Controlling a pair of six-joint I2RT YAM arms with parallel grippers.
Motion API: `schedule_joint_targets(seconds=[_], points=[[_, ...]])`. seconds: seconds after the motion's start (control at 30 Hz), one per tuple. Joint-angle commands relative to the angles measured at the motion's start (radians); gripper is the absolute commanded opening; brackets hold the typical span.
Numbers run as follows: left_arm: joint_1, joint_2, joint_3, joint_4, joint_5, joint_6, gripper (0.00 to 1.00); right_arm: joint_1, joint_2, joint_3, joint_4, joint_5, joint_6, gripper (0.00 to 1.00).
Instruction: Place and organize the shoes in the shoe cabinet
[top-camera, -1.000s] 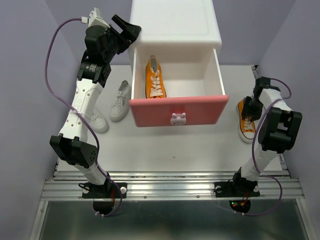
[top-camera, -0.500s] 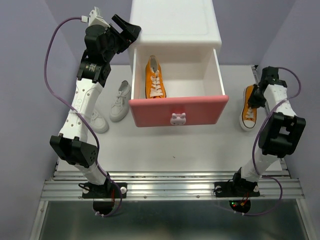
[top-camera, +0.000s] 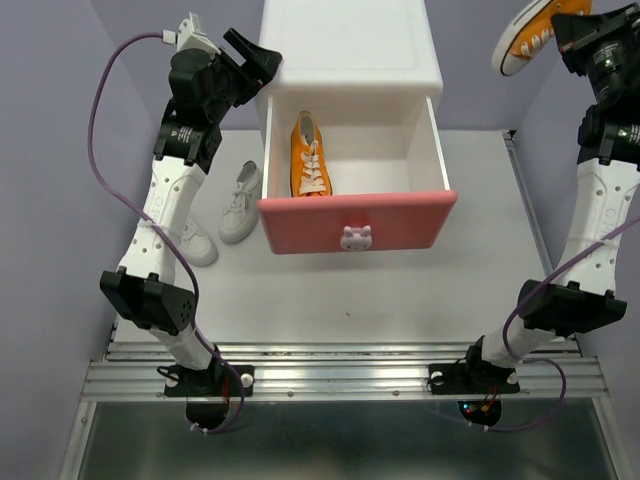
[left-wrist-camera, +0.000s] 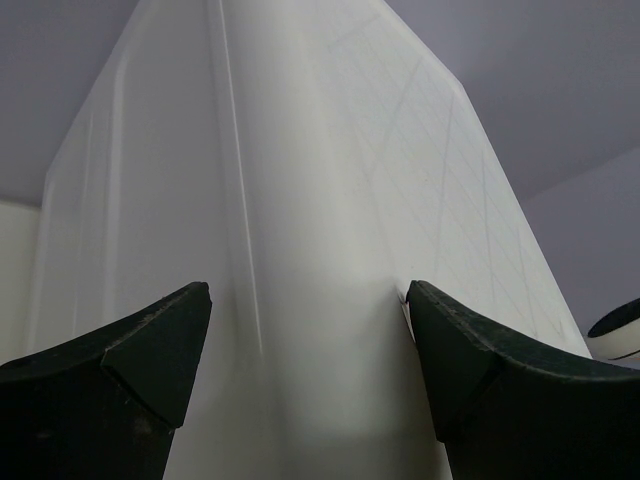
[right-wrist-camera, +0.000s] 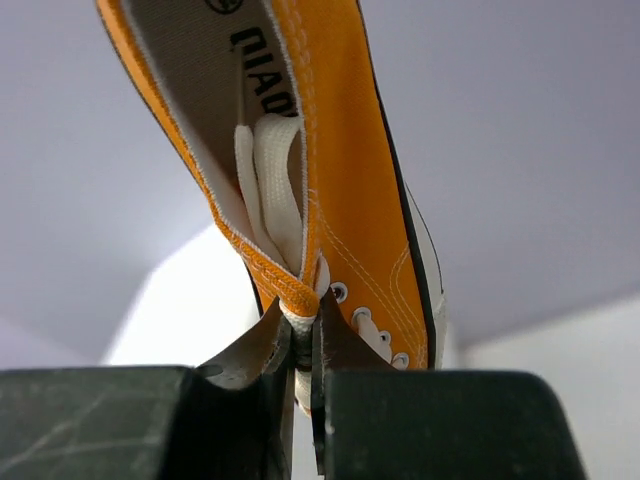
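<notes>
Orange canvas sits closest to the right wrist camera. On the pale insole of the lifted orange sneaker (right-wrist-camera: 330, 180), dark printed letters read roughly "QIAO" (a mark above them is cut by the frame edge). The right gripper (right-wrist-camera: 303, 340) has its black fingers pressed almost together on the shoe's collar edge beside the white laces. Only the thin canvas wall lies between them, and the sneaker hangs from that pinch. In the top view this shoe is high in the far right corner, off the table (top-camera: 350, 300), with its white sole and toe pointing toward the shoe cabinet (top-camera: 350, 40).

Nearest the arm bases on the table lie the white pair. One white sneaker (top-camera: 195, 243) is partly hidden by the left arm, and the other white sneaker (top-camera: 240, 203) lies just beside the drawer's left corner. The upper drawer (top-camera: 357, 222) stands pulled out, its darker pink front carrying a bunny knob (top-camera: 357, 237). Inside, against the left wall, the second orange sneaker (top-camera: 310, 160) lies laces up.

Farther back, the left gripper (left-wrist-camera: 308, 295) is spread wide at the cabinet's upper left corner, with that white corner between its fingers. Whether they touch the plastic cannot be told.
</notes>
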Motion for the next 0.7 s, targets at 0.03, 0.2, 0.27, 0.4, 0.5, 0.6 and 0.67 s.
schedule_joint_targets(seconds=[0.03,0.2,0.27,0.4,0.5,0.6,0.67], points=[[0.021,0.093,-0.064,-0.414,-0.05,0.151,0.89,0.028,0.033,0.003,0.662,-0.279,0.578,0.01],[0.021,0.104,-0.064,-0.409,-0.051,0.137,0.89,0.257,0.21,0.376,0.565,-0.328,0.635,0.01],[0.021,0.11,-0.059,-0.411,-0.05,0.123,0.89,0.352,0.216,0.354,0.545,-0.348,0.598,0.01],[0.021,0.119,-0.038,-0.409,-0.048,0.117,0.89,0.552,0.188,0.252,0.52,-0.362,0.524,0.01],[0.021,0.125,-0.025,-0.412,-0.051,0.118,0.89,0.607,0.191,0.253,0.477,-0.423,0.494,0.01],[0.021,0.131,-0.022,-0.415,-0.045,0.118,0.89,0.675,0.191,0.261,0.349,-0.489,0.423,0.01],[0.021,0.133,-0.022,-0.414,-0.044,0.118,0.89,0.719,0.187,0.27,0.263,-0.496,0.341,0.01]])
